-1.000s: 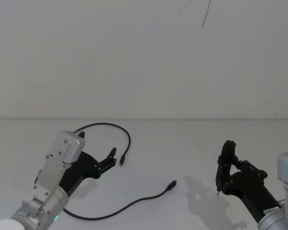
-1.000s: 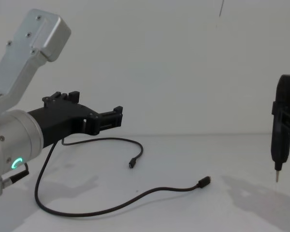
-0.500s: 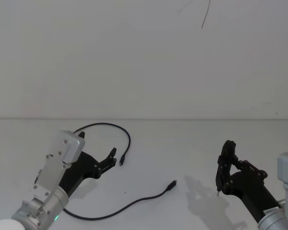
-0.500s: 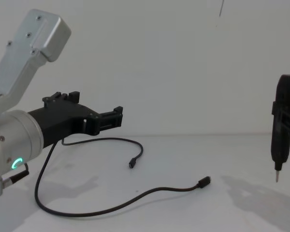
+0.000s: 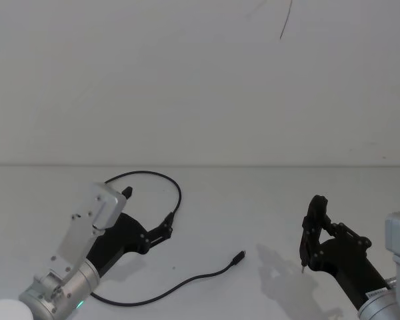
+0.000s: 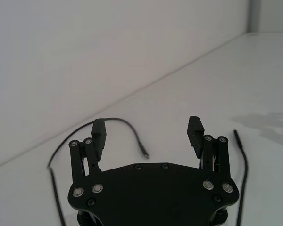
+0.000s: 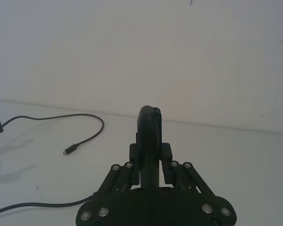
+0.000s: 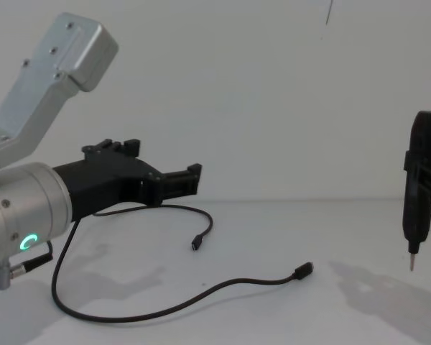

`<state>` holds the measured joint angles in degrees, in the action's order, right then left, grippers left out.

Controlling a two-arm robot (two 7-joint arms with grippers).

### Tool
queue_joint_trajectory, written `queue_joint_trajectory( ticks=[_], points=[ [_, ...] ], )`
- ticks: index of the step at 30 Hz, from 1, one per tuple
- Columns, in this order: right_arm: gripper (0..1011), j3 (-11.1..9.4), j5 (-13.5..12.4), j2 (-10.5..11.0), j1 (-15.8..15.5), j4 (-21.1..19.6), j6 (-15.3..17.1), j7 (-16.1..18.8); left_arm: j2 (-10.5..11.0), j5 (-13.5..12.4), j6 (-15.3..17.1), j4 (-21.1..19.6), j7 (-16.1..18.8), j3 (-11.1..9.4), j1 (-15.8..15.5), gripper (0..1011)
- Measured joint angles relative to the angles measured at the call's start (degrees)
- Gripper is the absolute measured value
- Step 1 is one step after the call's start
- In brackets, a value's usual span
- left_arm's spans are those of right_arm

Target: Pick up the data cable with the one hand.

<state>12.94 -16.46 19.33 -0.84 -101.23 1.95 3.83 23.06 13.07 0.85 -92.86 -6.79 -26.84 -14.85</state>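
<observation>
Nearest, at the lower left of the head view, the left gripper (image 5: 147,209) reaches forward from its silver wrist with the green ring. Its two black fingers (image 6: 195,131) are spread wide with nothing between them, and in the chest view it hangs above the table (image 5: 267,193), clear of the cable. At the lower right, the right gripper (image 7: 150,155) sits parked, closed around a dark pen-shaped tool (image 8: 415,194) whose metal tip points down, well apart from the cable. The data cable (image 5: 207,273) lies slack on the table: a long run curves across the lower centre of the head view, passes under the left arm, then arcs round farther back at centre left. It looks thin, light and limp, so it would likely sag and trail from whatever spot is pinched, and the round jacket could slip out of a loose grip. The free end near the middle of the chest view, with its plug (image 8: 195,244), lies just ahead of the open fingers. That stretch right behind the plug seems the soundest hold, because the plug's shoulder would stop the cable sliding through. The other plug (image 8: 305,269) lies farther right. By count there is one cable, two plugs, two grippers and one tool. Farthest back stands a plain pale wall (image 5: 200,80).
</observation>
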Motion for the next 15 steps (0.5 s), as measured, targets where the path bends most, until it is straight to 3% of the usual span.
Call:
queue_joint_trajectory(
  ticks=[15],
  points=[
    [269,0.0,0.0,0.0,0.0,0.0,0.0,0.0,2.3,3.1,1.5,0.9,-10.8,-1.7,-2.5,1001]
  ],
)
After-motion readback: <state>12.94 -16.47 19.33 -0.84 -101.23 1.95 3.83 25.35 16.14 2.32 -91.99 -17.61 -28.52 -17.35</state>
